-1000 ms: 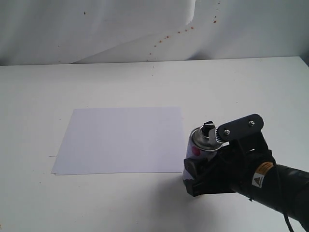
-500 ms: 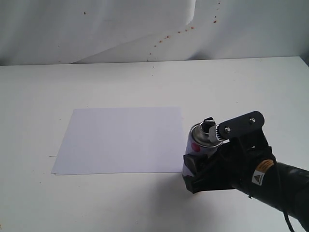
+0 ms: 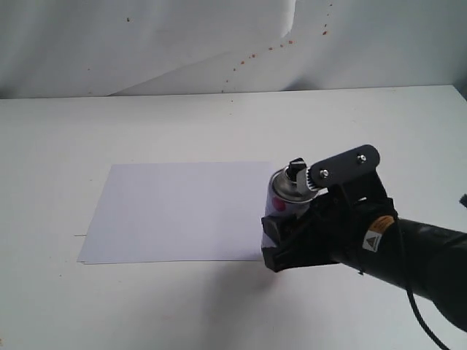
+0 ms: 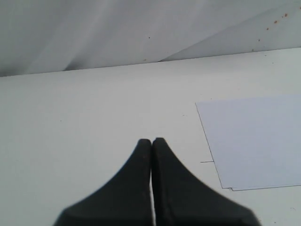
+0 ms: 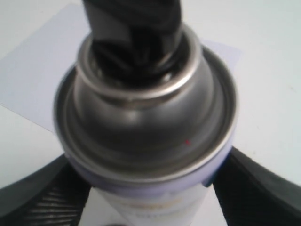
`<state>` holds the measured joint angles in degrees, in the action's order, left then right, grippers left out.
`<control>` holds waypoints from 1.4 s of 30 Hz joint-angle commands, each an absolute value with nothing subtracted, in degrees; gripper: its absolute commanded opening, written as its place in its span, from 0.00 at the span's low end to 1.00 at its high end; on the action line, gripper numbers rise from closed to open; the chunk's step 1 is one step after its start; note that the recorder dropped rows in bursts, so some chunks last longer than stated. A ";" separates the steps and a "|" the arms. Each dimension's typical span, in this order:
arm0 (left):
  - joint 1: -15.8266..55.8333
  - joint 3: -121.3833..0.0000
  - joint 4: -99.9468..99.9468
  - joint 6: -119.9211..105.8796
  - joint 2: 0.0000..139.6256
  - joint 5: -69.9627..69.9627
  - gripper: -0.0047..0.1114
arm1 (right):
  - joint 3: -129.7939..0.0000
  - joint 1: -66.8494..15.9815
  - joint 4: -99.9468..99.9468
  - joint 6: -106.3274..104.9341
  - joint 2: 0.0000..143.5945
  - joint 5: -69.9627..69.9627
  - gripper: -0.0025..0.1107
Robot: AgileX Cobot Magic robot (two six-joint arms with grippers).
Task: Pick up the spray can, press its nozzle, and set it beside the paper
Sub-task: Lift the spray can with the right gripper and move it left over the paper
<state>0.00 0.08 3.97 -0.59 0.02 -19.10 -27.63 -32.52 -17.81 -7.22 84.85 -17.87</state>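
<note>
Right gripper (image 5: 150, 197) is clamped on the spray can (image 3: 283, 195), one finger on each side of its body. The silver dome and black nozzle (image 3: 296, 169) poke up above the grip. A dark plate (image 3: 343, 164) on the gripper sits right beside the nozzle. Beyond the can spreads the paper (image 3: 175, 211), its edge meeting the can. Left gripper (image 4: 151, 143), fingers pressed together, holds nothing over the table (image 4: 70, 117).

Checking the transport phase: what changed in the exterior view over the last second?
The right pincer, shut on the spray can, carried it left and slightly up the picture. The can now overlaps the right edge of the paper in that view. Nothing was newly taken hold of or let go. The paper has not shifted.
</note>
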 commanded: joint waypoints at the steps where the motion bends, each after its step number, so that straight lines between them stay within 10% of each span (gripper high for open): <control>1: 0.00 0.00 5.74 -0.54 0.00 -14.69 0.04 | -33.12 -32.61 -17.60 -11.49 84.40 -15.69 0.02; 14: 0.00 0.00 2.84 3.14 0.00 5.19 0.04 | -40.12 -32.61 -41.87 -42.07 84.40 -10.63 0.02; 42: 0.00 0.00 -3.70 8.70 0.00 -7.36 0.04 | -40.12 -32.50 -64.73 -69.03 84.40 -15.00 0.02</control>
